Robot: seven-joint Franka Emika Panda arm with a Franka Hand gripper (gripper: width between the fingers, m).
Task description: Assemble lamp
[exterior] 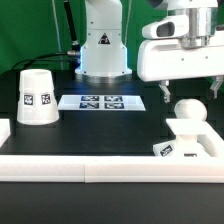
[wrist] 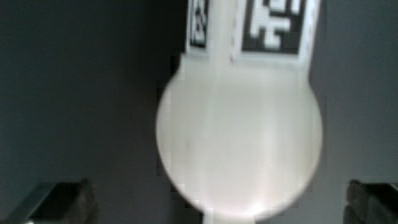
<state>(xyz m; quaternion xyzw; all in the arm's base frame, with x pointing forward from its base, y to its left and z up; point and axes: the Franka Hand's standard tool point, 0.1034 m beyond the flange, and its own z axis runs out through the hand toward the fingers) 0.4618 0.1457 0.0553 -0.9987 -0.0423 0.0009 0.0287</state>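
The white ball-headed bulb [exterior: 188, 112] lies on its side on the table at the exterior view's right, just behind the rail. My gripper [exterior: 191, 90] hangs right above the ball, open and empty, with a dark finger on each side. In the wrist view the bulb [wrist: 240, 125] fills the middle, with its own tagged neck [wrist: 253, 30] beyond the ball. The fingertips [wrist: 54, 202] sit wide apart in the two corners, clear of the bulb. The tapered white shade [exterior: 37, 97] stands wide end down at the exterior view's left.
The marker board [exterior: 100, 101] lies flat on the black table between the shade and the bulb. A long white rail [exterior: 90, 168] runs along the front edge. The robot's white base [exterior: 103, 50] stands at the back.
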